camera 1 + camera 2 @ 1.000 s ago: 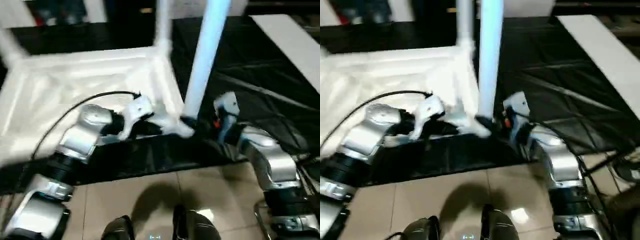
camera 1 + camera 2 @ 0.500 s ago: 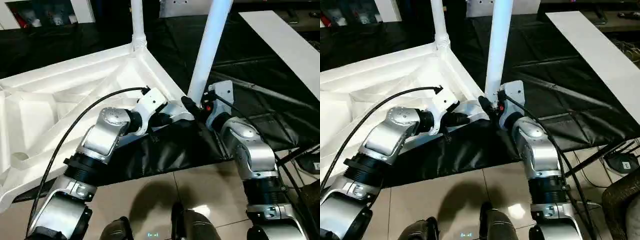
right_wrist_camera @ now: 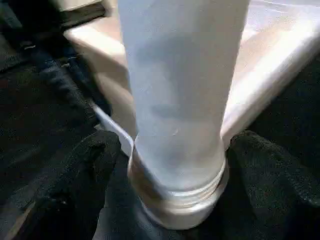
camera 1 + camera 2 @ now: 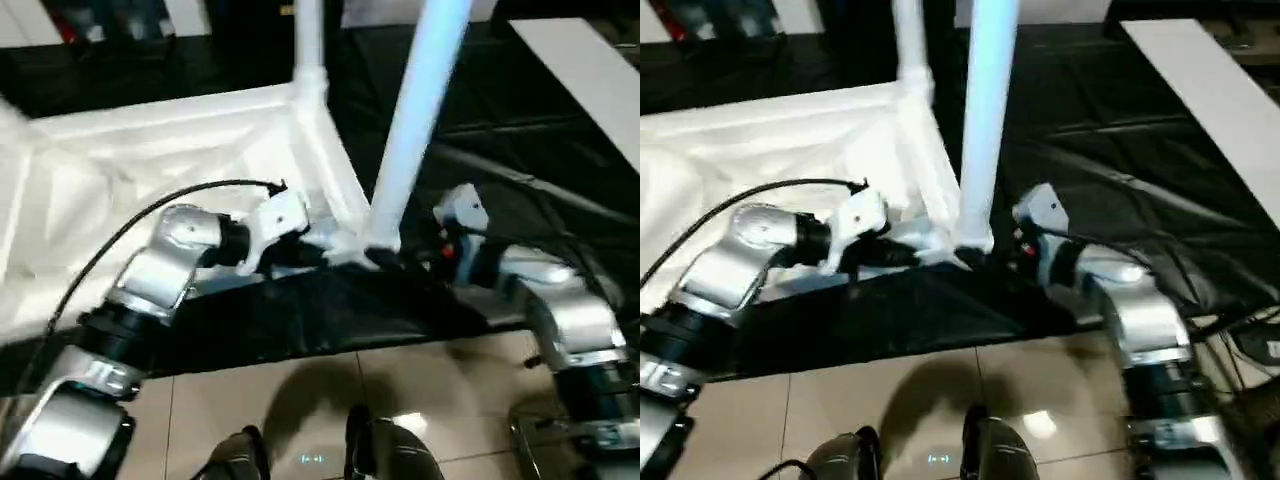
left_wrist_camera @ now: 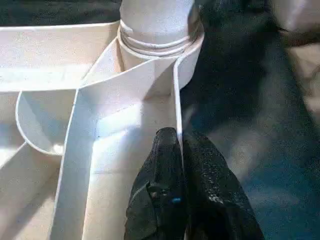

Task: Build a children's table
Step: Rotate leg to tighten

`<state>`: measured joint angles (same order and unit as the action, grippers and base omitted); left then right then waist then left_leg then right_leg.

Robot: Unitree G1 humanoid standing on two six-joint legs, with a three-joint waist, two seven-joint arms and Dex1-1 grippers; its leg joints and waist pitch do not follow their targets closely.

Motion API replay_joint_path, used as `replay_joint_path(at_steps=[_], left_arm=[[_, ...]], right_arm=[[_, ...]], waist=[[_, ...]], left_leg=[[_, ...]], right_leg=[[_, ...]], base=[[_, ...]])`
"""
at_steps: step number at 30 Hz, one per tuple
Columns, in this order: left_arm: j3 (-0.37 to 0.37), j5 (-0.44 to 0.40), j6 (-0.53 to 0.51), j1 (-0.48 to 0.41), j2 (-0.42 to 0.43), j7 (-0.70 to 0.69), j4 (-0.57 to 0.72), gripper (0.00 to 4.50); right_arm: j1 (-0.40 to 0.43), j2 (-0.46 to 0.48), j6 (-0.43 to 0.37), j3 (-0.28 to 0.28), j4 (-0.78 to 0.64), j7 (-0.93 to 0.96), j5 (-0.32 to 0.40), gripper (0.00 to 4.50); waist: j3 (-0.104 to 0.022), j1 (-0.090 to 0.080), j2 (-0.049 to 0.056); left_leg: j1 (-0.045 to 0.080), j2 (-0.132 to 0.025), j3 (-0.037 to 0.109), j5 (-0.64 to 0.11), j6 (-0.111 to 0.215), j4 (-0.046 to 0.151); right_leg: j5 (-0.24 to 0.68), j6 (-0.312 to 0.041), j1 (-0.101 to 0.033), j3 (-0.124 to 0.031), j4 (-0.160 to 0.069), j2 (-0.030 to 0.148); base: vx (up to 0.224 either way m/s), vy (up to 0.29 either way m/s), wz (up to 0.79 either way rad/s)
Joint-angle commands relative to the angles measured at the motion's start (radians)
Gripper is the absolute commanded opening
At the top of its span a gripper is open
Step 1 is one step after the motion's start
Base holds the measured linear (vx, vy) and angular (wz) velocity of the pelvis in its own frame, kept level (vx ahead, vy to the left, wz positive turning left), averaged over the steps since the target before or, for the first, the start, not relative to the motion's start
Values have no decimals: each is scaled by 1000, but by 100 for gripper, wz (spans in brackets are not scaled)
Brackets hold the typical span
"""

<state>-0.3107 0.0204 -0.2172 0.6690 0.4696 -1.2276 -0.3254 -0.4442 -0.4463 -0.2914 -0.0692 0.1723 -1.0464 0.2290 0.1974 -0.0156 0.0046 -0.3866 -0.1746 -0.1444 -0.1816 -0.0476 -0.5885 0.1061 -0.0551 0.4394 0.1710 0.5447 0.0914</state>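
Note:
The white table top (image 4: 150, 160) lies upside down on the black-covered worktable, ribs up. Two white legs stand upright in its corner sockets, one at the far corner (image 4: 308, 40) and one at the near corner (image 4: 410, 130). My left gripper (image 5: 179, 150) is shut on the top's thin rim wall just short of the near corner socket (image 5: 157, 40). My right gripper (image 3: 175, 150) is open around the base of the near leg (image 3: 180, 100), one black finger (image 3: 85, 170) on each side, just above the socket collar.
The black cloth of the worktable (image 4: 520, 130) spreads out to the right of the top, with a white board (image 4: 590, 70) at its far right. Tiled floor (image 4: 300, 400) lies in front, and cables (image 4: 1260, 340) trail at the lower right.
The whole picture has swung, so the camera has moved. Only the left gripper keeps its hold near the corner, the right one is open, and the leg stays upright in its socket.

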Motion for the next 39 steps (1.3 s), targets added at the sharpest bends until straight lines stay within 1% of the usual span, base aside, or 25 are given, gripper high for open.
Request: replay_joint_path(at_steps=[1,3,4,7,8,10,11,12,13,15,16,18,22,24,25,28,30,32,33,34,35,36,37,38,39], left_arm=[[-49,-8,28,1,10,-70,-10,0],[-61,3,38,4,22,-121,-8,0],[-71,10,45,6,31,-156,-6,0],[-79,8,62,11,34,-176,-15,0],[-84,5,70,13,36,-186,-19,0],[-89,4,79,17,38,-198,-26,0],[-91,3,83,18,39,-203,-29,0],[-91,3,83,18,39,-203,-29,0],[-92,3,95,23,41,-212,-42,0],[-90,-3,112,31,44,-221,-67,0],[-87,-5,118,34,45,-226,-76,0],[-85,-5,119,33,47,-227,-76,0],[-84,-5,123,32,49,-230,-80,0],[-84,-3,123,31,49,-231,-80,0],[-85,-2,122,31,50,-231,-79,0],[-84,0,126,32,48,-236,-87,0],[-84,1,129,32,47,-239,-91,0],[-82,2,126,32,45,-238,-90,0],[-79,5,119,32,42,-232,-89,0],[-68,8,94,32,33,-209,-80,0],[-49,16,59,32,14,-164,-68,0],[-45,18,53,32,11,-156,-65,0],[-25,25,2,30,-10,-102,-45,0],[-18,26,-24,29,-21,-75,-33,0],[-17,26,-27,29,-22,-72,-31,0]], right_arm=[[-8,-16,26,-20,14,-63,18,395],[-12,-33,35,-31,19,-122,33,395],[-14,-39,30,-34,20,-161,49,380],[-20,-43,24,-42,22,-208,65,362],[-22,-45,21,-46,24,-225,71,357],[-27,-48,24,-51,30,-246,74,331],[-29,-49,25,-54,33,-255,75,331],[-29,-49,25,-54,33,-255,75,317],[-37,-57,32,-66,42,-283,78,317],[-49,-65,36,-78,57,-320,84,294],[-54,-67,35,-80,64,-337,87,280],[-56,-69,31,-82,64,-347,88,274],[-60,-69,30,-83,69,-356,89,236],[-60,-68,30,-85,71,-360,91,230],[-60,-68,29,-86,72,-363,92,210],[-61,-67,30,-90,76,-369,95,204],[-59,-61,25,-89,74,-366,100,200],[-56,-55,18,-86,69,-357,103,199],[-54,-50,10,-84,63,-343,103,199],[-49,-39,3,-83,57,-300,87,199],[-52,-15,-27,-78,55,-203,57,199],[-52,-10,-33,-78,55,-184,51,199],[-56,28,-75,-64,49,-78,32,199],[-54,47,-95,-61,37,-38,28,199],[-54,50,-98,-61,35,-33,28,199]], waist=[[-97,1,-8],[-96,6,-10],[-92,9,-11],[-92,15,-12],[-93,16,-11],[-94,18,-12],[-94,19,-11],[-95,19,-12],[-97,20,-16],[-97,21,-16],[-96,20,-19],[-96,20,-19],[-94,21,-19],[-96,21,-18],[-97,22,-18],[-96,22,-18],[-97,23,-15],[-97,23,-17],[-97,23,-13],[-97,23,-14],[-96,22,-11],[-94,20,-12],[-86,17,-8],[-86,15,-11],[-85,13,-11]], left_leg=[[9,-55,12,-99,185,56],[9,-54,11,-122,174,57],[11,-54,11,-140,164,59],[13,-53,10,-152,143,60],[14,-54,10,-150,141,60],[14,-55,10,-143,141,60],[14,-54,9,-143,141,59],[13,-53,9,-138,141,59],[10,-53,10,-122,146,59],[9,-51,8,-119,155,58],[8,-49,8,-120,156,58],[7,-50,8,-119,154,57],[10,-51,8,-122,144,58],[10,-52,8,-119,144,58],[10,-53,8,-113,147,58],[9,-52,8,-115,149,58],[10,-52,8,-116,146,58],[10,-51,8,-118,145,58],[9,-52,9,-118,144,58],[9,-52,9,-119,143,58],[10,-52,9,-122,137,59],[9,-53,9,-124,131,59],[11,-49,10,-163,99,61],[11,-46,12,-174,86,60],[12,-40,12,-181,68,59]], right_leg=[[303,-155,-84,-78,-47,73],[333,-155,-87,-78,-50,75],[366,-148,-86,-79,-54,77],[404,-139,-85,-81,-59,77],[401,-139,-85,-81,-57,77],[386,-144,-84,-82,-55,76],[387,-145,-84,-82,-56,76],[383,-145,-85,-83,-55,76],[363,-150,-87,-83,-50,75],[364,-147,-87,-83,-52,76],[371,-144,-88,-81,-53,74],[378,-140,-89,-82,-53,75],[405,-129,-86,-81,-56,75],[399,-132,-86,-81,-55,76],[384,-137,-86,-81,-53,75],[382,-139,-86,-81,-53,75],[388,-138,-87,-80,-54,75],[387,-138,-87,-80,-54,74],[384,-140,-87,-80,-54,74],[384,-140,-88,-80,-54,74],[385,-142,-87,-79,-56,74],[389,-142,-87,-80,-55,74],[462,-122,-84,-75,-67,74],[493,-110,-86,-72,-70,74],[541,-84,-87,-69,-79,76]], base=[[0,0,0],[0,0,0],[0,0,0],[0,0,0],[0,0,0],[0,0,0],[0,0,0],[0,0,0],[0,0,0],[0,0,0],[0,0,0],[0,0,0],[0,0,0],[0,0,0],[0,0,0],[0,0,0],[0,0,0],[0,0,0],[0,0,0],[0,0,0],[0,0,0],[0,0,0],[0,0,0],[0,0,0],[0,0,0]])
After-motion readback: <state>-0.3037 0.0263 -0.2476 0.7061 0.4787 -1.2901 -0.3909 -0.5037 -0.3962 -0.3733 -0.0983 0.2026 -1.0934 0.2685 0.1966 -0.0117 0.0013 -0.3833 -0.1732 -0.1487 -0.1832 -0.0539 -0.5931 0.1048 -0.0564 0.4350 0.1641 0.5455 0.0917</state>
